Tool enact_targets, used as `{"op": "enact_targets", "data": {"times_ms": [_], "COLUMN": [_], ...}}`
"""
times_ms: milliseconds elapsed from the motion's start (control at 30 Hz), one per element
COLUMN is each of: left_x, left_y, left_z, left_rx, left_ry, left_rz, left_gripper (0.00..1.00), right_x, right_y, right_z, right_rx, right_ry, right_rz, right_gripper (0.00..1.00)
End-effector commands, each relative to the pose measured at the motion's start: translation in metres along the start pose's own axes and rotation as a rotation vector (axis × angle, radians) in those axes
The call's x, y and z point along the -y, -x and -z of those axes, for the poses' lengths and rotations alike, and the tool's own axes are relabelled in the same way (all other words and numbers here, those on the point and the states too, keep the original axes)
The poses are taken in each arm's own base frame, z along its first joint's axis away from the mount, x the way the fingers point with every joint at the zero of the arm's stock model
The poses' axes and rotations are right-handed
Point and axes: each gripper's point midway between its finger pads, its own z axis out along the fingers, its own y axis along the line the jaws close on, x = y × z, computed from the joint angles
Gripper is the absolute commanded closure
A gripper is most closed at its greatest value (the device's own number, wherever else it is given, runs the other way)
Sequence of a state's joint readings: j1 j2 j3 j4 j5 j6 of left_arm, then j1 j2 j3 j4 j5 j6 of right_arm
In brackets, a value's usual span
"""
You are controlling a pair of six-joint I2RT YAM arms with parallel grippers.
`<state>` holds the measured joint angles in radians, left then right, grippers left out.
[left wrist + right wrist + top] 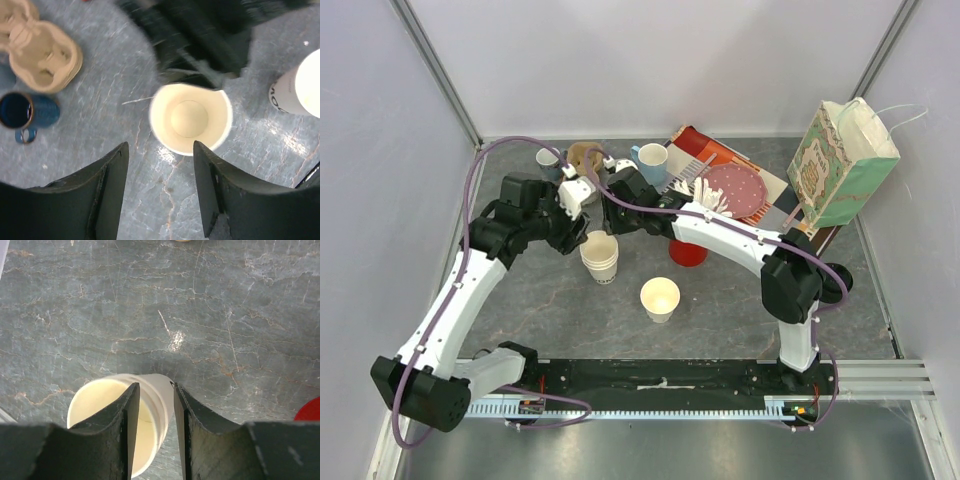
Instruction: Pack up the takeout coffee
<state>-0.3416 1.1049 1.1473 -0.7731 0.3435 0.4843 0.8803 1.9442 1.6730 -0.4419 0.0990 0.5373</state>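
I see the marbled grey table (pixel 740 320). My right gripper (pixel 155 387) is part open at the rim wall of the stack of paper cups (pixel 600 257) at mid-table. My left gripper (pixel 160 150) hangs over it, jaws apart and empty. A single cup (pixel 659 298) stands nearby.

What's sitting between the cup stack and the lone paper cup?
Nothing: top external view shows bare table between the cup stack and the lone paper cup.

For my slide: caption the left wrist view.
Left gripper, jaws open, over an empty paper cup; dark blue mug at left.
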Motion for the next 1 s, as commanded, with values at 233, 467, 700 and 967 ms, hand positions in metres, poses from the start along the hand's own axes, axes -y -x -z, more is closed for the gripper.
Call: {"op": "enact_targets", "data": {"times_ms": [233, 467, 700, 967], "left_x": [-0.031, -0.026, -0.016, -0.028], "left_y": [-0.009, -0.027, -0.031, -0.043], "left_z": [0.000, -0.015, -0.025, -0.031], "left_rx": [0.160, 0.133, 0.130, 0.087], "left_ry": [0.016, -0.049, -0.096, -0.032], "left_rz": [0.261, 0.266, 0.357, 0.375], "left_gripper": [0.49, 0.44, 0.45, 0.46], "right_x": [-0.016, -0.018, -0.016, -0.024], "right_y": [0.012, 0.009, -0.009, -0.003], "right_z": [0.017, 0.023, 0.017, 0.025], "right_rx": [0.056, 0.047, -0.009, 0.004], "right_ry": [0.045, 0.058, 0.044, 0.064], "right_rz": [0.116, 0.176, 0.212, 0.228], "right_gripper": [0.67, 0.60, 0.68, 0.65]}}
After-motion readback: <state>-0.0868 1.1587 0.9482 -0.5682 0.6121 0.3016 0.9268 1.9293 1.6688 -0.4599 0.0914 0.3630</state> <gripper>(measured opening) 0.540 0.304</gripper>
